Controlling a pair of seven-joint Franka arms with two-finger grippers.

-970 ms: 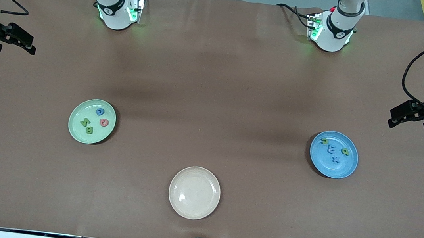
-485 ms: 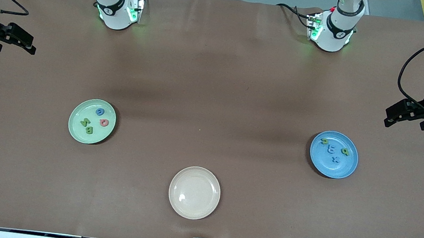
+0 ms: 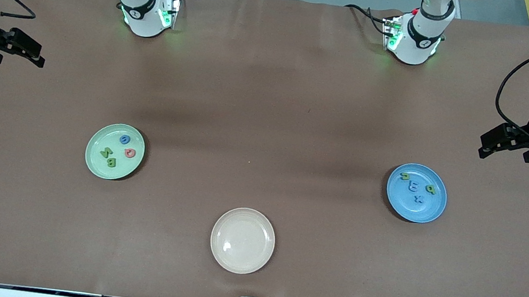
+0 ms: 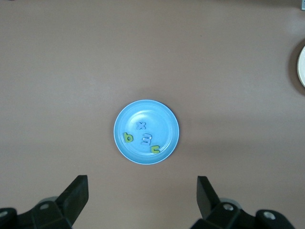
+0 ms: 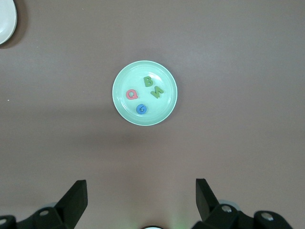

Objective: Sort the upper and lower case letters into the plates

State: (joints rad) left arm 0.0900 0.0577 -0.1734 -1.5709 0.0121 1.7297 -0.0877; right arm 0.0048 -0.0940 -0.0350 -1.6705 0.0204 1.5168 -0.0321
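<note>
A: Front view first. What sits on the surface?

B: Three plates. The green plate lies toward the right arm's end and carries four letters: a blue G, a pink Q, a green M and a green B. The blue plate lies toward the left arm's end, with a green letter near its rim, a blue m, a green p and a blue x. The cream plate is between them, nearer the camera, with nothing in it.

A: And the end effectors?

B: The right end effector hangs over the bare surface at its own end, well apart from the green plate. The left end effector hangs over the surface at its own end, near the blue plate but not over it. Both hold nothing.

A: Left wrist view?

B: The left end effector has its fingers spread wide and empty, with the blue plate seen between them and the cream plate's edge at the margin.

A: Right wrist view?

B: The right end effector is likewise wide and empty. The green plate lies on the surface, its four letters apart from one another, with the cream plate in a corner.
</note>
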